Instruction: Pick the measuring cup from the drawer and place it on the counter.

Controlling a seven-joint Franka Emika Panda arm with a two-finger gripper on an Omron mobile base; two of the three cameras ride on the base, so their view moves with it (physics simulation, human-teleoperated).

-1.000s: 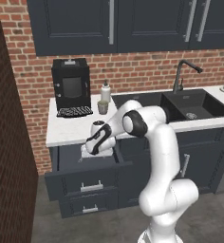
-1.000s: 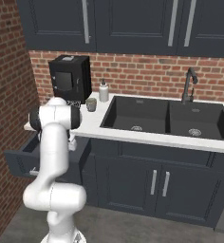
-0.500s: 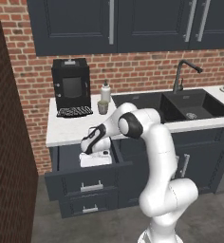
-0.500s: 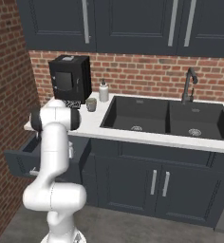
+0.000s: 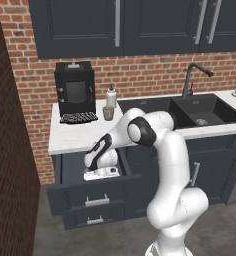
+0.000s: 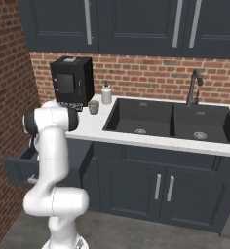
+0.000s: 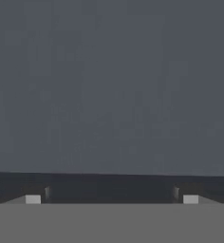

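The tool (image 5: 101,172) is down inside the open drawer (image 5: 85,192), its white hand sunk below the drawer's rim near the right side wall. In the hand view the two dark tips sit well apart at the bottom, so the jaws stand spread, with nothing between them; ahead of them lies a flat, dim grey surface that looks like the drawer's inside, too plain to tell which part.

The measuring cup cannot be made out in any view: the hand covers the part of the drawer where it reaches, and the rest of the inside is in shadow.

From the left base view the arm bends over from the lower right, its elbow just above the front edge of the worktop (image 5: 77,137), the forearm slanting down and left into the drawer. From the right base view the drawer (image 6: 19,168) juts out at the left, below the worktop's left end, with the arm's upper joint in front of it.

On the worktop (image 6: 95,127), near its back left corner, stands a black coffee machine (image 5: 74,90). Just to its right are a grey-green mug (image 5: 108,113) and, behind it against the brick wall, a white soap bottle (image 5: 111,96). The black double sink (image 5: 182,111) takes up the worktop's right part, with a dark faucet (image 5: 191,79) at its back edge.
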